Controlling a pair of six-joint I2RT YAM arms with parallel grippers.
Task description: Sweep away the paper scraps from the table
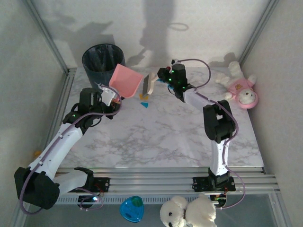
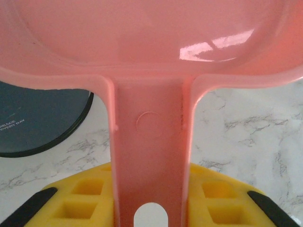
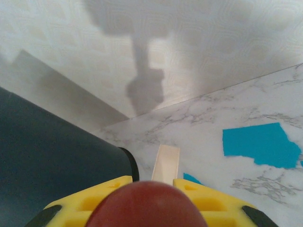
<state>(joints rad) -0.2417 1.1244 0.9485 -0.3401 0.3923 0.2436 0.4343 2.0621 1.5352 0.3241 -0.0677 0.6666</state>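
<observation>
At the far left of the tabletop (image 1: 165, 137) stands a dark bin (image 1: 103, 59). Just near of it the left arm (image 1: 61, 142) stretches toward the far side. Its left jaws are clenched on the handle of a pink dustpan (image 1: 125, 80), which is held tilted beside the bin. In the left wrist view the handle (image 2: 150, 156) runs straight between the yellow fingers (image 2: 80, 201).

The paper scraps lie on the tabletop between the two sets of jaws. An orange scrap (image 1: 142, 96) sits just beside the pan's near right corner, and a teal scrap (image 1: 145, 105) lies just nearer.

To their right, the right jaws are clamped on a small brush (image 1: 151, 84), just far of the scraps. In the right wrist view the brush's dark-red handle end (image 3: 144, 203) sits between the fingers. There a teal scrap (image 3: 258, 144) lies flat ahead and to the right, apart from them.

At the far right rests a pink plush toy (image 1: 241, 87).
</observation>
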